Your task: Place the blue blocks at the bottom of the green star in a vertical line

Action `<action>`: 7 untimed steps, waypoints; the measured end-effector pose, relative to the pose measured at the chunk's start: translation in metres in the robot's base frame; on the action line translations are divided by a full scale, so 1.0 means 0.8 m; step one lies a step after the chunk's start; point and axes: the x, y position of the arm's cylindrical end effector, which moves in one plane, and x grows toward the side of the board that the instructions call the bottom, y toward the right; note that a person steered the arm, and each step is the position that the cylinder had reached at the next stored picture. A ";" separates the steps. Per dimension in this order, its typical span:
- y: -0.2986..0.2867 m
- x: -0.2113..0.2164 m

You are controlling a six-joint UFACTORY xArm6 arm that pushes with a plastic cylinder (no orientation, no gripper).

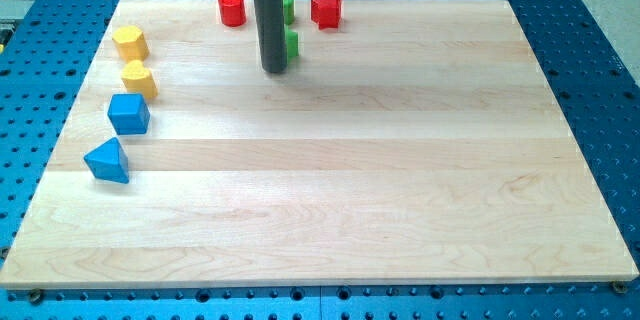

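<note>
My tip (274, 69) sits near the view's top centre, at the end of the dark rod. Two green blocks lie just to its right, both partly hidden by the rod: one (291, 43) next to the tip, one (288, 5) higher up. Which one is the star I cannot tell. A blue cube (129, 113) and a blue triangular block (108, 161) lie at the view's left, one below the other, far from my tip.
A red cylinder (232, 8) and a red star-like block (326, 10) lie at the top edge. Two yellow blocks (130, 42) (139, 79) lie at the left above the blue cube. The wooden board (400, 190) rests on a blue perforated table.
</note>
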 end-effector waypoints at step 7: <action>-0.239 0.244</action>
